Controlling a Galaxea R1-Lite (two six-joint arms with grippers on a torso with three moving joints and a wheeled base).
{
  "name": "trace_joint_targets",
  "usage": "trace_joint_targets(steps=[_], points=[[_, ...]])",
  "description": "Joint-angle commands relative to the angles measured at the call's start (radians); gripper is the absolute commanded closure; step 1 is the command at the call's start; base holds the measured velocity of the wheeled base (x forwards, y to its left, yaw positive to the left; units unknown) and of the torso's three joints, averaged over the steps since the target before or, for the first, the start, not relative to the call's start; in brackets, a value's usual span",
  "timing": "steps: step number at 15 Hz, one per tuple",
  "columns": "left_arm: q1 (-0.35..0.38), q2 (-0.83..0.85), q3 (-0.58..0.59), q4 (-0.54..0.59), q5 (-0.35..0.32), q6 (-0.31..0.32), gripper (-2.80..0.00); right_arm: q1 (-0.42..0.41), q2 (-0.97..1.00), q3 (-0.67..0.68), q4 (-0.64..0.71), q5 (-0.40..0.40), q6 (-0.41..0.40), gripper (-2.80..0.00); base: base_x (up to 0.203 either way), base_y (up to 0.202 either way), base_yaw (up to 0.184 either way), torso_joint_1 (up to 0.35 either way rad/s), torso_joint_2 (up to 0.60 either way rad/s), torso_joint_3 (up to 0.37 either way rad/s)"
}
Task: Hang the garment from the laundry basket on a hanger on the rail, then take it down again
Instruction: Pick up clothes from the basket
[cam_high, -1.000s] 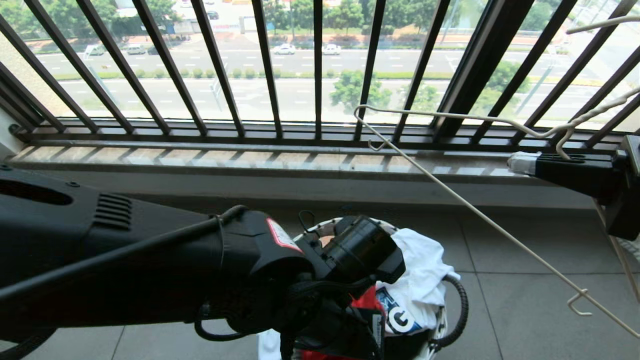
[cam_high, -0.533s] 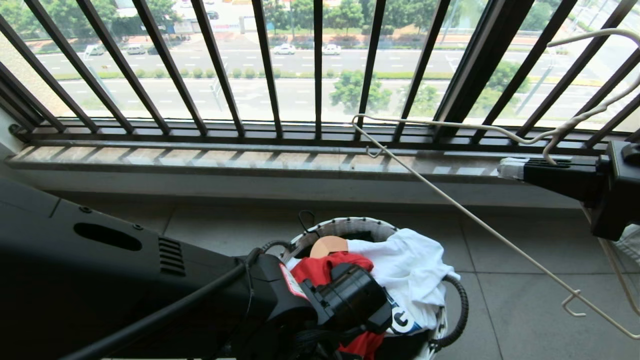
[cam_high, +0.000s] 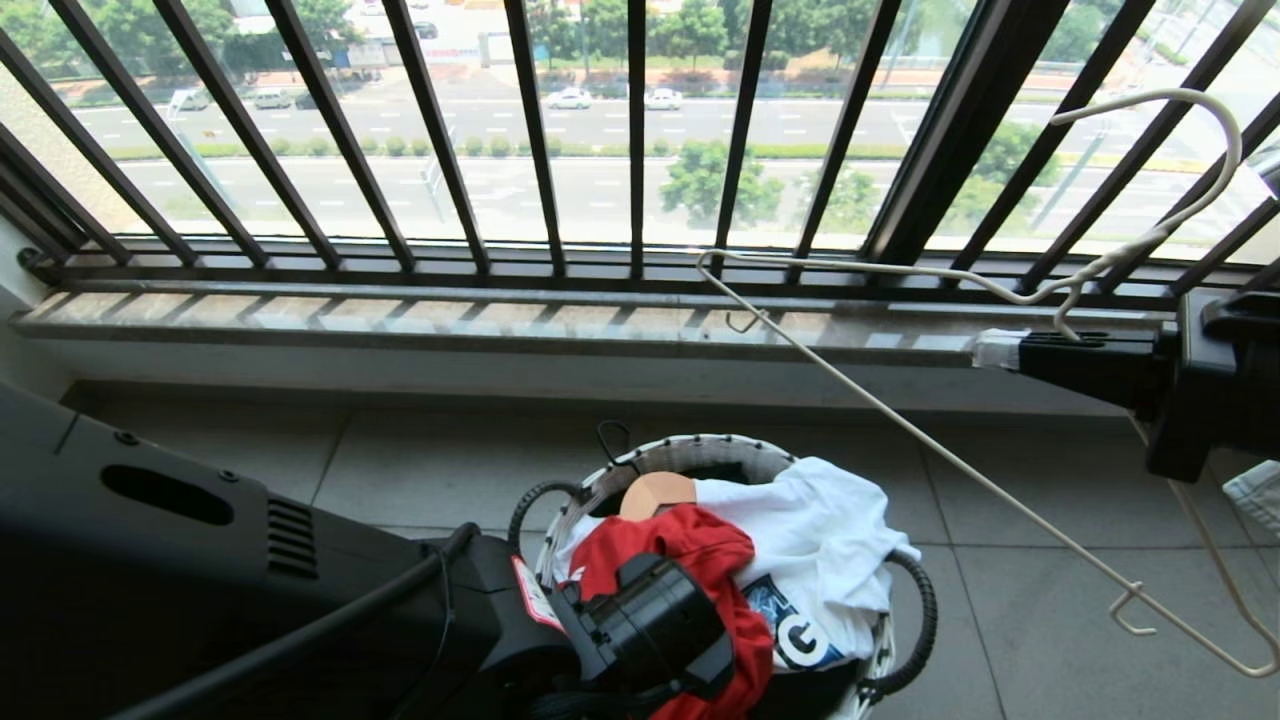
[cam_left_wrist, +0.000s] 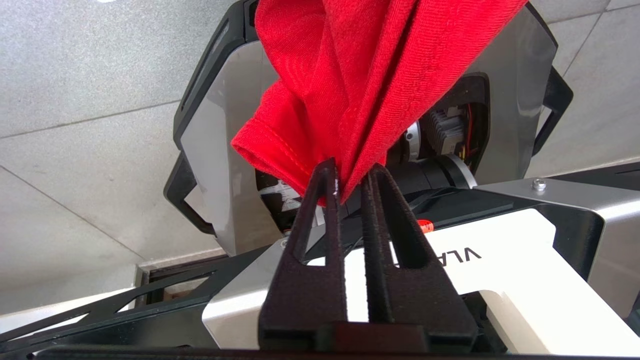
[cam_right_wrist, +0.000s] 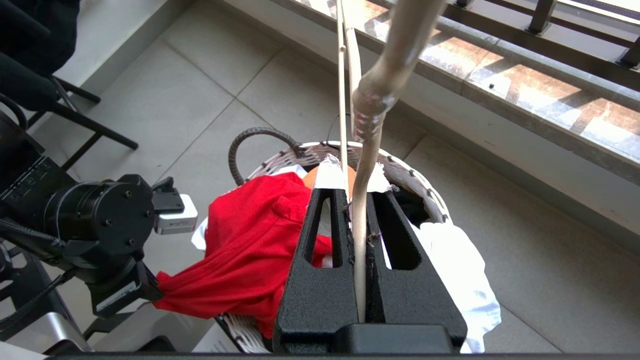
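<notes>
Left wrist view: my left tool (cam_left_wrist: 350, 182) pinches the soft red cotton T-shirt (cam_left_wrist: 360, 75); my right tool (cam_right_wrist: 357, 200) clamps the thin off-white wire hanger (cam_right_wrist: 361, 165).

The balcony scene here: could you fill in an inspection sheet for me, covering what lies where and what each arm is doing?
Surface: grey tiled floor.
Job's things: red T-shirt half out of the laundry basket; wire hanger held aloft.
Clutter: white T-shirt in the basket.
End effectors: left end effector shut on the red T-shirt; right end effector shut on the hanger.
Cables: black cable along the left arm.
Surroundings: barred window railing, street beyond.
</notes>
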Motion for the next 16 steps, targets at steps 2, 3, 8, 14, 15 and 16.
trace_joint_targets(steps=[2,3,8,14,15,16], points=[[0.026,-0.006,-0.005,-0.02,0.003,0.002,-2.8,-0.009,0.006,-0.002,-0.002,0.003,-0.001,0.0,0.0,0.0,0.0,0.0,0.0,0.0],[0.037,-0.019,-0.014,-0.022,0.003,0.003,-2.8,-0.015,0.006,-0.002,-0.003,0.003,-0.001,0.0,0.0,0.0,0.0,0.0,0.0,0.0],[0.099,-0.211,-0.028,-0.018,0.003,0.035,-2.8,-0.019,0.018,0.003,-0.032,0.003,0.001,0.0,0.0,0.0,0.0,0.0,0.0,0.0],[0.264,-0.273,-0.029,-0.012,-0.028,0.368,0.0,-0.019,0.036,0.003,-0.032,0.003,-0.001,0.0,0.0,0.0,0.0,0.0,0.0,0.0],[0.279,-0.265,-0.039,-0.014,-0.031,0.452,0.0,-0.019,0.036,0.001,-0.032,0.003,0.001,0.0,0.0,0.0,0.0,0.0,0.0,0.0],[0.292,-0.248,-0.065,-0.015,-0.033,0.512,0.0,-0.019,0.036,0.001,-0.032,0.003,0.001,0.0,0.0,0.0,0.0,0.0,0.0,0.0]])
